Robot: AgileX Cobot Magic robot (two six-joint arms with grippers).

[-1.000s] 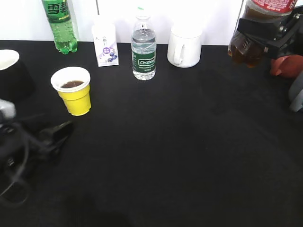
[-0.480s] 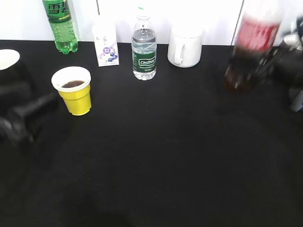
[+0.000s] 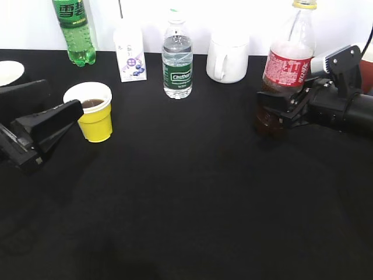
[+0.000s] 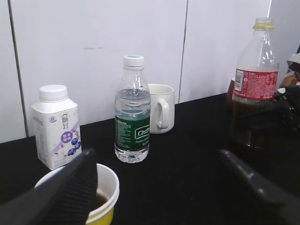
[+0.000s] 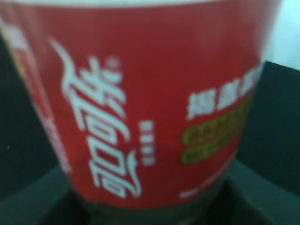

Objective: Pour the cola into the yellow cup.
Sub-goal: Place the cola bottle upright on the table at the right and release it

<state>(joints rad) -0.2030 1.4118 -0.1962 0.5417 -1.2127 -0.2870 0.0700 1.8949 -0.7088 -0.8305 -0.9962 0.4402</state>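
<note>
The cola bottle [image 3: 285,64] stands upright at the right, with its cap off and dark liquid low inside. It also shows in the left wrist view [image 4: 255,84], and its red label fills the right wrist view [image 5: 150,103]. My right gripper [image 3: 284,114] is opening around its lower body, just below the label. The yellow cup [image 3: 98,119] stands at the left with a little dark liquid in it. My left gripper [image 3: 52,131] is open and empty. One of its fingers [image 4: 61,192] is close beside the cup [image 4: 107,185] and hides part of it.
Along the back wall stand a green soda bottle [image 3: 74,32], a small white carton [image 3: 130,55], a water bottle [image 3: 176,61] and a white mug [image 3: 227,58]. A white-rimmed dark bowl [image 3: 9,70] is at the far left. A black cloth covers the table.
My right gripper has brought the cola bottle down and leftward from the upper right, and it is now upright. My left gripper has moved up to beside the yellow cup.
</note>
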